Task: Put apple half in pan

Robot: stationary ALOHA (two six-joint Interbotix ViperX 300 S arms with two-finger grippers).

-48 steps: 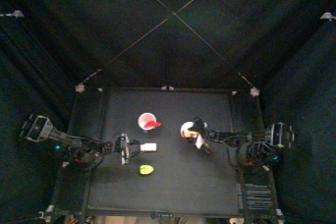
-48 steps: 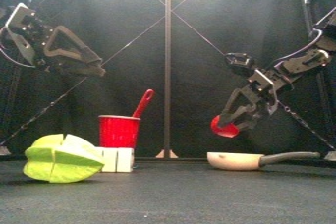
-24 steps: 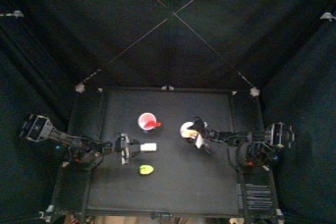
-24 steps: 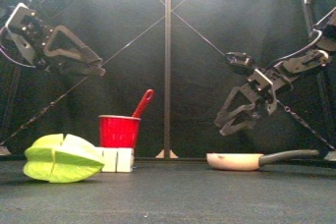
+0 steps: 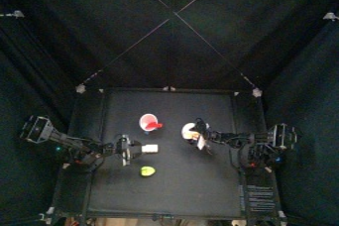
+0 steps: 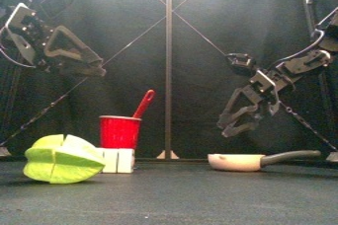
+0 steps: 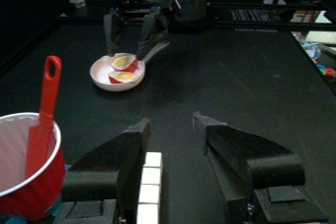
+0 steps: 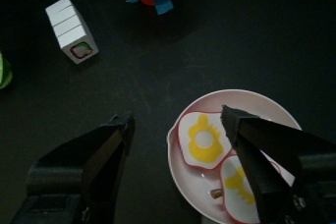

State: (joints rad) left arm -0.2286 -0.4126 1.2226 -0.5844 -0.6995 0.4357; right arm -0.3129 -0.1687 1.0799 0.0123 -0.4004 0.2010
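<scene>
Right gripper (image 8: pixel 178 154) hangs above the pan (image 8: pixel 282 110), jaws apart and empty. Apple half (image 7: pixel 125 79) lies in the pan. Left gripper (image 7: pixel 171 154) at 9 o'clock, jaws apart.

Directly below the open right gripper (image 6: pixel 239 120) lies the pan (image 6: pixel 239 161), with clear air between them; red cup (image 6: pixel 121 130) stands well aside.

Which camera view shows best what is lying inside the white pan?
The right wrist view: it looks straight down into the pan, showing two pieces with yellow centres. The left wrist view shows the pan smaller, with its contents. The front view shows only its side; the top view shows it tiny.
</scene>
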